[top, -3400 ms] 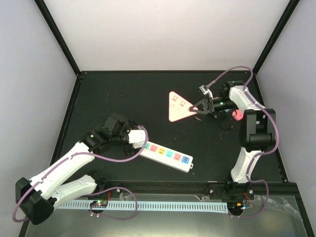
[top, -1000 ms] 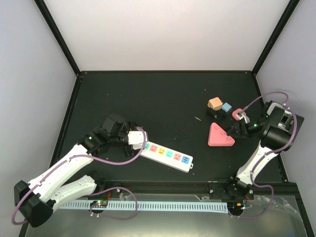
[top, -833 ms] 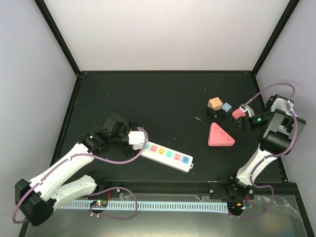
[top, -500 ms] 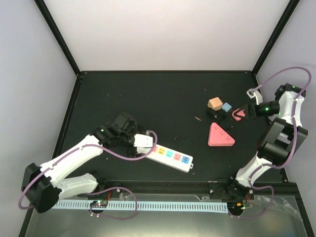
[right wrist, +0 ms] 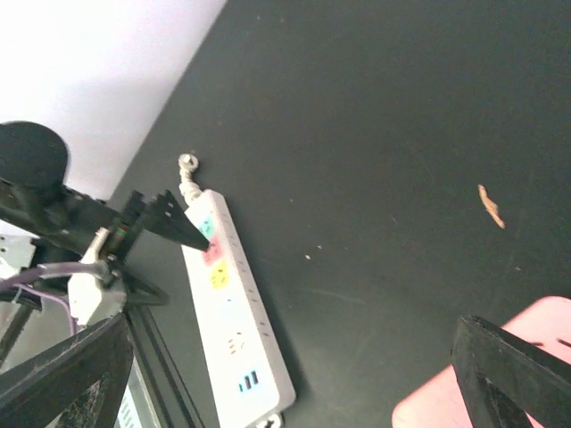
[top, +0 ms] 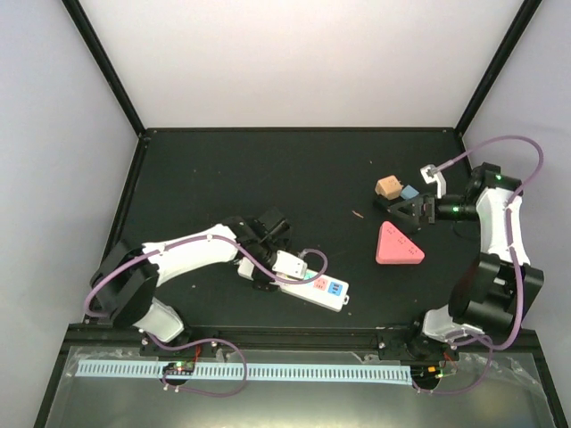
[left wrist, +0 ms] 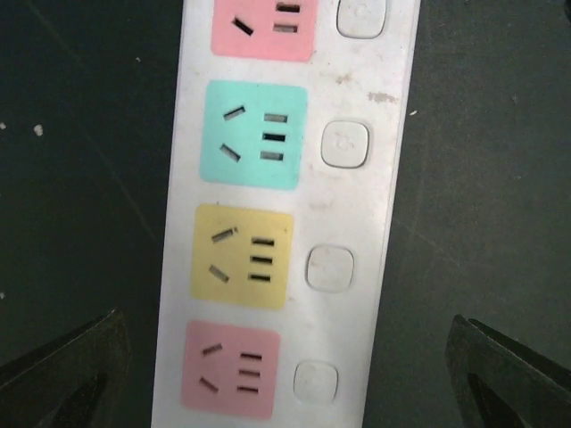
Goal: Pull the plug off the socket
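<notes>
The socket (top: 326,288) is a long white strip with coloured outlets, lying near the table's front. In the left wrist view its pink, teal and yellow outlets (left wrist: 247,259) are all bare. My left gripper (top: 277,270) hovers over the strip's left part, open, with its fingertips (left wrist: 67,374) on either side of the strip. Another socket (top: 397,246), a pink triangular piece, lies flat on the table well right of the socket. My right gripper (top: 408,213) is open just behind the pink piece and holds nothing. The right wrist view shows the strip (right wrist: 234,308) and a pink corner of the triangular piece.
A tan block (top: 387,187) and a small blue block (top: 409,192) sit just behind the right gripper. A small brown scrap (top: 357,214) lies on the dark table. Black frame rails border the table.
The pink triangular piece went from held in the right gripper to lying on the table. The right arm swung out right, then back toward the blocks. The left gripper slid right over the socket.
</notes>
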You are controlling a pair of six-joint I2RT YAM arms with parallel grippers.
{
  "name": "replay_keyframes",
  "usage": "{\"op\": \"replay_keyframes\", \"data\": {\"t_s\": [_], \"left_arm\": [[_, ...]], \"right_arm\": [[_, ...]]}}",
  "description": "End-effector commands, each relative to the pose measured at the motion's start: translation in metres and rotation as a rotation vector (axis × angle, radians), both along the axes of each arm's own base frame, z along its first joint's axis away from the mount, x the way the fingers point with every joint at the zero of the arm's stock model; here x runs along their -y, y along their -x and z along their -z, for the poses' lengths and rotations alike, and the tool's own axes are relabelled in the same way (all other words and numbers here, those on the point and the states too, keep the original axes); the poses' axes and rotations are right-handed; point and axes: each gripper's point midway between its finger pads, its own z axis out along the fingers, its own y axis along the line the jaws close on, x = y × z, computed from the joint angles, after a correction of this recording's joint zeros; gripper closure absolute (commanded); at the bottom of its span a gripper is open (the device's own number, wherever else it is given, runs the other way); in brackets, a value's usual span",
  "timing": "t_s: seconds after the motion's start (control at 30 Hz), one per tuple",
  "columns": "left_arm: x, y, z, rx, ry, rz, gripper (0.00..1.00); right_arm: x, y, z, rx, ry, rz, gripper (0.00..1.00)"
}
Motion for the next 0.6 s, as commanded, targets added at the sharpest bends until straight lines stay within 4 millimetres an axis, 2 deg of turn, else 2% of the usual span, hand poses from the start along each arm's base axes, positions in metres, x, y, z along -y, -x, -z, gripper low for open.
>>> {"op": "replay_keyframes", "data": {"t_s": [0.0, 0.17, 0.3, 0.5, 0.57], "left_arm": [[0.014, -0.004, 0.005, 0.029, -0.029, 0.041, 0.01], [0.017, -0.014, 0.027, 0.092, -0.135, 0.019, 0.01], [0.017, -0.015, 0.04, 0.123, -0.181, 0.03, 0.01], [0.021, -0.02, 0.046, 0.142, -0.201, 0.01, 0.01], [0.021, -0.022, 0.046, 0.153, -0.2, 0.01, 0.04]], "right_arm": [[-0.014, -0.004, -0.023, 0.08, -0.132, 0.029, 0.0], [-0.014, -0.001, -0.016, 0.1, -0.104, 0.05, 0.0], [-0.016, 0.001, -0.016, 0.1, -0.112, 0.045, 0.0], [-0.017, 0.003, -0.016, 0.1, -0.128, 0.038, 0.0], [-0.018, 0.004, -0.016, 0.101, -0.13, 0.035, 0.0]]}}
